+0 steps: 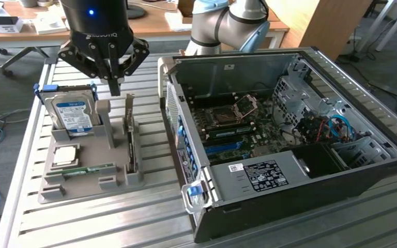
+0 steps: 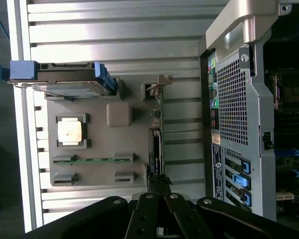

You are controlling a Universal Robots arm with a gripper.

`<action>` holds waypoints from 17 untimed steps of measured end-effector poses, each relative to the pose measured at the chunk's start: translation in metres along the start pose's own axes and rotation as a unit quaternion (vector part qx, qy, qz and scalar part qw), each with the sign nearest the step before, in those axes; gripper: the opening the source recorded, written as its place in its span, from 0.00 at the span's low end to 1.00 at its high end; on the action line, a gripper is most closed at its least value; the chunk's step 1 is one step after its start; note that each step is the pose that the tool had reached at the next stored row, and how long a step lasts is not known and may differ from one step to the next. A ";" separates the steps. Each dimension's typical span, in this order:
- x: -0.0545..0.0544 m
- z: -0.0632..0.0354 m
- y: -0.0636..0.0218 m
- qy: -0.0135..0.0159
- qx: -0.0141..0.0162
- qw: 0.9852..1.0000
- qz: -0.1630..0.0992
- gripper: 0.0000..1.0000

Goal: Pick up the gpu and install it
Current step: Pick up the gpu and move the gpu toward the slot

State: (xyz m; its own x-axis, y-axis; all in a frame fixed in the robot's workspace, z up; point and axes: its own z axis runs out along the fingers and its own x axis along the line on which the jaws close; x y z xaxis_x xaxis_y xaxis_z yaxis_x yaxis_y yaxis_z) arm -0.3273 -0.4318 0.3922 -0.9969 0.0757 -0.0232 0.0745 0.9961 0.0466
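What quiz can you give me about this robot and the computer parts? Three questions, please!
1. True or false: the gpu is already inside the computer case.
2. What stands in the grey holder with the gpu? A) a hard drive B) a banana C) a cup
3. Fill in: the gripper above the holder is ____ (open or shut).
Key: 1 false; 2 A; 3 shut.
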 end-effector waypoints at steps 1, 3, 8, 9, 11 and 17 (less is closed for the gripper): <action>0.000 0.0000 0.0000 0.000 0.000 1.000 0.000 0.11; 0.000 0.0000 0.0000 0.000 0.000 1.000 0.000 0.11; 0.000 0.0000 0.0000 0.000 0.000 1.000 0.000 0.11; 0.000 0.0000 0.0000 0.000 0.000 1.000 0.000 0.11; 0.000 0.0000 0.0000 0.000 0.000 1.000 0.000 0.11; 0.000 0.0000 0.0000 0.000 0.000 1.000 0.000 0.29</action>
State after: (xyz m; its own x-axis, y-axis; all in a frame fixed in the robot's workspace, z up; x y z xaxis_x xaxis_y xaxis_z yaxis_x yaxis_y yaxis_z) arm -0.3273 -0.4318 0.3922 -0.9969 0.0757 -0.0232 0.0745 0.9961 0.0466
